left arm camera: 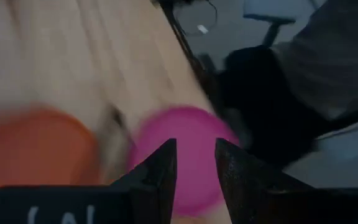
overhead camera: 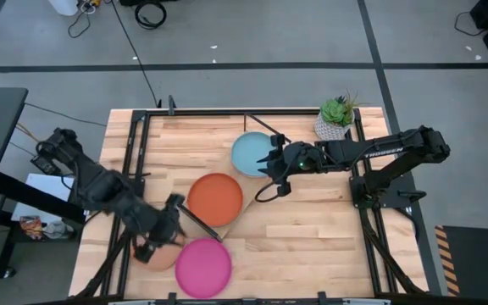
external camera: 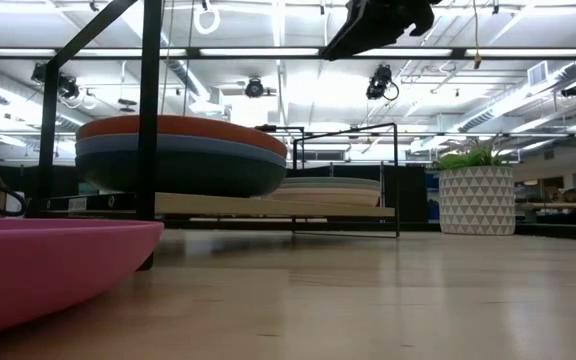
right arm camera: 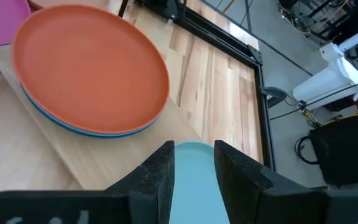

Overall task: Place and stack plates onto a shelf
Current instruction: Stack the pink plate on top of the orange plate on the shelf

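We see the shelf (overhead camera: 237,222) lying slantwise across the middle of the desk, from near the far edge down toward the near-left corner. On its lower end sits a stack topped by the orange plate (overhead camera: 215,199), with a blue plate (right arm camera: 79,129) directly beneath it; from the low view a dark teal plate (external camera: 183,172) lies at the bottom of that stack. Further along the board, toward the far edge, rests the light teal plate (overhead camera: 252,153), and the low view shows pale plates (external camera: 330,189) piled there, their colours hard for us to separate.

The right gripper (overhead camera: 272,163) hangs over the near rim of the light teal plate, its fingers (right arm camera: 160,171) parted with a narrow gap and holding nothing.

The pink plate (overhead camera: 202,266) lies on the desk by the near edge, just beside the shelf's lower end. The left gripper (overhead camera: 169,230) hovers next to it near the near-left corner, above a tan plate (overhead camera: 161,257); its fingers (left arm camera: 161,169) stand slightly apart, empty.

A potted plant (overhead camera: 336,118) stands by the far-right corner.
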